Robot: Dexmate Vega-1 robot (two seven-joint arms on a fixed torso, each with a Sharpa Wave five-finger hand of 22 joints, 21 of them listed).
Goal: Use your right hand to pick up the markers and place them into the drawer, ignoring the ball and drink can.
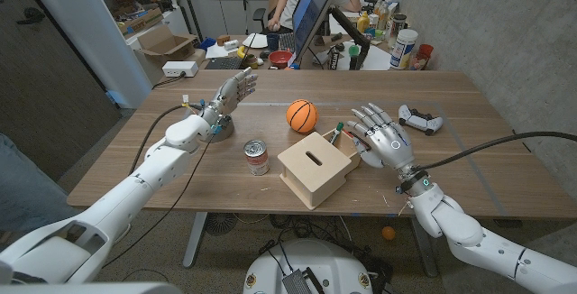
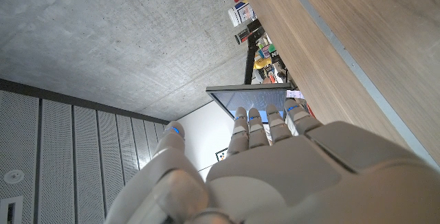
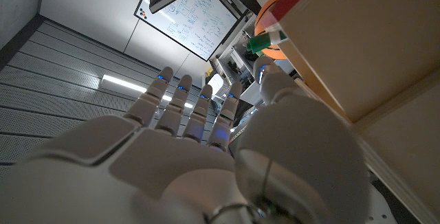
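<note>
A: The drawer (image 1: 315, 169), a pale wooden box with a slot in its face, sits near the table's (image 1: 469, 141) middle. The right hand (image 1: 380, 138) stands at its three o'clock, against the box's side, fingers spread upward and holding nothing. The one marker (image 1: 340, 133) in sight is green-capped, at the box's one o'clock corner, just off the fingertips; the right wrist view shows its cap poking past the box edge by the thumb.

B: So what could go wrong?

A: Largest first: the hand seems to crowd the box, so a sideways reach could shove the drawer toward the drink can (image 1: 257, 158) at its nine o'clock and tip it. Next, the basketball (image 1: 302, 115) lies at the box's twelve o'clock, near the marker; a brush from a finger would probably send it rolling. Smallest, the marker itself is thin and half hidden inside the box's open drawer, so a pinch may slip or flick it away.

B: And the left hand (image 1: 232, 90)?

A: Raised at the drawer's ten o'clock, fingers straight, released. It looks out of the way.
</note>
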